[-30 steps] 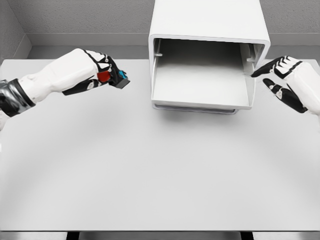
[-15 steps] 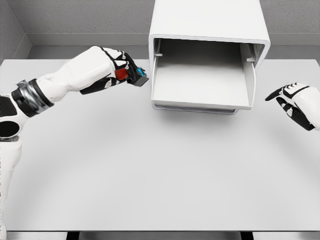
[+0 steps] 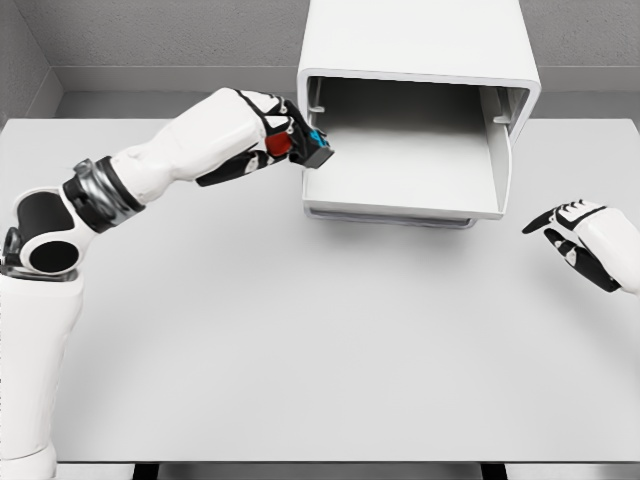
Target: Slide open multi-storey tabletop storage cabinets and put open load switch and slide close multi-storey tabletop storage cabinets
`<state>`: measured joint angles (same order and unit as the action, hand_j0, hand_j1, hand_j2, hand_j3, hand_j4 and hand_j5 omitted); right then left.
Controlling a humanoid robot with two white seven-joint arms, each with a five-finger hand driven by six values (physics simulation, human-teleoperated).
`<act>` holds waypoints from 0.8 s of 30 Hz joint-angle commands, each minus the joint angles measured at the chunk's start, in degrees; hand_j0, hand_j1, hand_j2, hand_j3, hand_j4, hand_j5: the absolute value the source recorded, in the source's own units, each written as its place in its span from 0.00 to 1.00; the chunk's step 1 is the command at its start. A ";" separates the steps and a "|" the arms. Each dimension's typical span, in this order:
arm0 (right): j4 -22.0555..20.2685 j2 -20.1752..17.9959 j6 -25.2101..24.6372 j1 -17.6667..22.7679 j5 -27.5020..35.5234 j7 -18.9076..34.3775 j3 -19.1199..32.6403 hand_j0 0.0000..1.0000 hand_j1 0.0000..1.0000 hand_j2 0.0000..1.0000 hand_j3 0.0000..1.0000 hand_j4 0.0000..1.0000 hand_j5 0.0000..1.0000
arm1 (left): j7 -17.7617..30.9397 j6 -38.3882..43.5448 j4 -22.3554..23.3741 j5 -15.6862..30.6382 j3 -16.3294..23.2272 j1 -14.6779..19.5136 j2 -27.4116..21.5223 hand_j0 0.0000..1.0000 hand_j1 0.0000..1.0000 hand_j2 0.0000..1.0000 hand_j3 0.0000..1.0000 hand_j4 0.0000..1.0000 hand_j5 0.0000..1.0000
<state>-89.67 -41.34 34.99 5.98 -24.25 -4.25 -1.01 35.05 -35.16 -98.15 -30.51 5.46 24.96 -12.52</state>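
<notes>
Change since the earlier frames: your left hand (image 3: 268, 140) has carried the load switch (image 3: 300, 148) rightward across the bench (image 3: 300, 340) to the middle of the open drawer's left wall, while your right hand (image 3: 575, 235) has dropped back toward the right edge, fingers loosely spread and holding nothing. Item: load switch, small, with red, blue and dark parts; by its look a rigid, light moulded part, unlikely to deform but easy to twist in a loose pinch. Hold: your left hand is curled shut around it, the red part between the fingers, the dark end protruding beyond the fingertips to the right. Location: just past your fingertips, at the drawer's left wall, clear of the bench. Cabinet (image 3: 415, 45): drawer slid out, its floor lying to the right of your left hand.
</notes>
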 commanded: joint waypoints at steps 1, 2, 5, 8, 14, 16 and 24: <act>-0.15 -0.14 0.01 0.09 -0.53 -0.15 -0.04 0.47 0.47 0.47 0.47 0.47 0.47 | -0.05 0.16 0.06 -1.04 0.07 0.00 1.27 0.37 0.37 0.37 0.37 0.37 0.37; -0.15 -0.14 0.01 1.23 -1.41 -0.32 -0.04 0.47 0.47 0.47 0.47 0.47 0.47 | -0.05 0.16 0.06 -1.04 0.07 0.09 2.15 0.37 0.37 0.37 0.37 0.37 0.37; -0.06 0.03 0.01 2.37 -3.17 -0.50 -0.04 0.48 0.48 0.48 0.48 0.48 0.48 | -0.05 0.16 -0.20 -1.57 0.07 0.09 3.38 0.37 0.37 0.37 0.37 0.37 0.37; -0.24 0.12 0.01 3.34 -3.43 -0.59 -0.13 0.48 0.48 0.48 0.48 0.48 0.48 | -0.05 0.16 -0.11 -3.50 0.43 0.17 5.31 0.37 0.37 0.37 0.37 0.37 0.37; -2.52 0.56 0.01 4.13 -3.43 -0.50 -0.13 0.48 0.48 0.48 0.48 0.48 0.48 | -0.05 0.16 0.33 -4.91 1.30 0.35 7.33 0.37 0.37 0.37 0.37 0.37 0.37; -4.10 0.74 0.01 5.18 -3.43 -0.50 -0.13 0.48 0.48 0.48 0.48 0.48 0.48 | -0.05 0.16 0.41 -5.70 1.66 0.35 8.21 0.38 0.38 0.38 0.38 0.38 0.38; -10.17 2.41 0.01 8.35 -3.96 -0.23 -0.48 0.48 0.48 0.48 0.48 0.48 0.48 | -0.05 0.16 1.56 -8.69 1.92 0.35 12.25 0.38 0.38 0.38 0.38 0.38 0.38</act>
<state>-98.46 -39.60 34.99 14.41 -28.27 -4.58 -1.40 35.04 -35.16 -97.08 -39.03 7.26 25.31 -1.39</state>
